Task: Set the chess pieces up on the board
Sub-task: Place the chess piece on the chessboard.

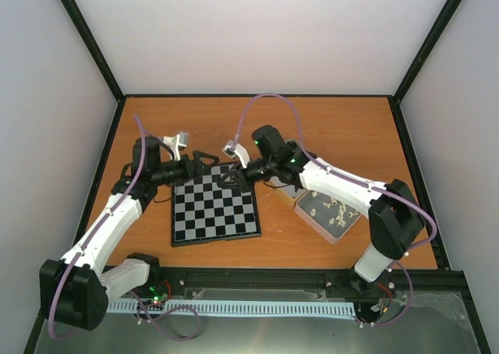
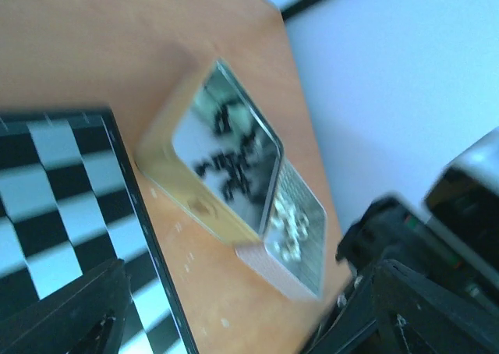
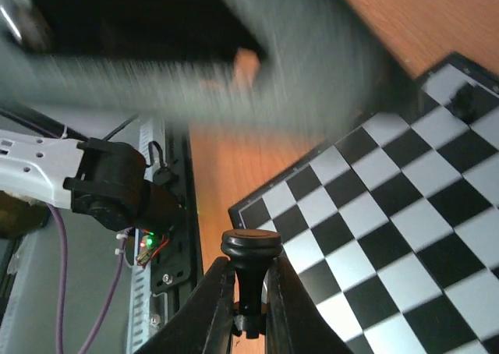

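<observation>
You had the board (image 1: 214, 210) lying flat at the middle of the bench (image 1: 312, 128), with both claws gathered over its 12 o'clock edge. In the overhead view its squares showed bare wherever the arms did not cover them. The right wrist view gave one dark blob (image 3: 465, 98) on a dark square near a corner; it may have been a placed man, but it was too blurred to confirm. Your right claw (image 3: 249, 272) was narrowed on a dark chessman (image 3: 251, 245), held upright between the fingers, above the board near its 12 o'clock edge. Your left claw (image 2: 242, 315) stood wide with nothing between its fingers. Supply sat off the board at about 3 o'clock: a tin of dark pieces (image 2: 226, 159) touching a tin of cream pieces (image 1: 327, 214), both well stocked as far as the blur allowed. My judgement is that the task was at an early stage, with one man at most set down, one in hand awaiting its square, and nearly the whole of both sets left to place.
</observation>
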`<move>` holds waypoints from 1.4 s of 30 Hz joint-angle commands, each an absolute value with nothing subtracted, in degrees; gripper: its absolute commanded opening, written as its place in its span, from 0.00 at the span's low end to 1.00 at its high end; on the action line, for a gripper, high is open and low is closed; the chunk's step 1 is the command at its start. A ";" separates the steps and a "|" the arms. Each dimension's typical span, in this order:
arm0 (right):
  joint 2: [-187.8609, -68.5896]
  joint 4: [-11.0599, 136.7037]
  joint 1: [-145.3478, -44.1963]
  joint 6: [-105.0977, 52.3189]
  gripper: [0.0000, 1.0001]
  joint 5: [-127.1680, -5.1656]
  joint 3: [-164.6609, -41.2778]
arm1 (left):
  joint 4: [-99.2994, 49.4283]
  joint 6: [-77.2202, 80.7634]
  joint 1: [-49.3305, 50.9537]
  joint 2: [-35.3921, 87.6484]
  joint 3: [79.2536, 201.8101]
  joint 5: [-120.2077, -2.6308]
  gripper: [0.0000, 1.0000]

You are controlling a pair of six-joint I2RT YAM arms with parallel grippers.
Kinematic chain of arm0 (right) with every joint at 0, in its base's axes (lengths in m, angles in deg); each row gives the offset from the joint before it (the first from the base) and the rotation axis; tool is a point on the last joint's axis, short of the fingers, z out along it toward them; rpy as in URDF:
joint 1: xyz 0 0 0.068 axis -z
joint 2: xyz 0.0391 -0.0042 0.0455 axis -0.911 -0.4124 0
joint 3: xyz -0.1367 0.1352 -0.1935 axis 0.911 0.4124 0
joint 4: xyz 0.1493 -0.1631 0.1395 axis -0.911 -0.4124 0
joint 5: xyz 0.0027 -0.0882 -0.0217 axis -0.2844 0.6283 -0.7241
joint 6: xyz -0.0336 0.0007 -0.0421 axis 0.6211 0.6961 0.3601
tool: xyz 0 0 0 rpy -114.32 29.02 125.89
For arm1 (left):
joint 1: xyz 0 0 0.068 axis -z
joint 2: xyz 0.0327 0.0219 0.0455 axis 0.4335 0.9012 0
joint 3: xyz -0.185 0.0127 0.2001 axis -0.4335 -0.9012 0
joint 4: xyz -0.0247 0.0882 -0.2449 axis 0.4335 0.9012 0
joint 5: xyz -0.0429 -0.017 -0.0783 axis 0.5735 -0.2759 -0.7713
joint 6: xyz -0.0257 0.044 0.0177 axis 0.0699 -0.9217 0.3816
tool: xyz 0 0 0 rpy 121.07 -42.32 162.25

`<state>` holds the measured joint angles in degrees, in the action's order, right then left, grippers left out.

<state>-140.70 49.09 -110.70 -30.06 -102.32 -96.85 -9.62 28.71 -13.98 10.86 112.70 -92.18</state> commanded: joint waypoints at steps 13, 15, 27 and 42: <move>-146.27 54.70 -112.75 -30.17 0.03 -96.89 -101.02 | -15.57 41.72 -13.73 6.60 104.90 -109.17 0.47; -146.06 55.98 -112.75 -31.08 0.03 -96.69 -100.44 | -16.37 42.64 -13.73 6.94 104.40 -109.24 0.47; -145.46 59.02 -112.70 -33.51 0.03 -94.71 -99.02 | -19.05 45.06 -13.73 8.14 103.46 -108.61 0.15; -136.98 87.94 -112.67 -63.58 0.61 -91.63 -83.28 | -24.30 53.24 -13.82 6.92 105.13 -102.60 0.14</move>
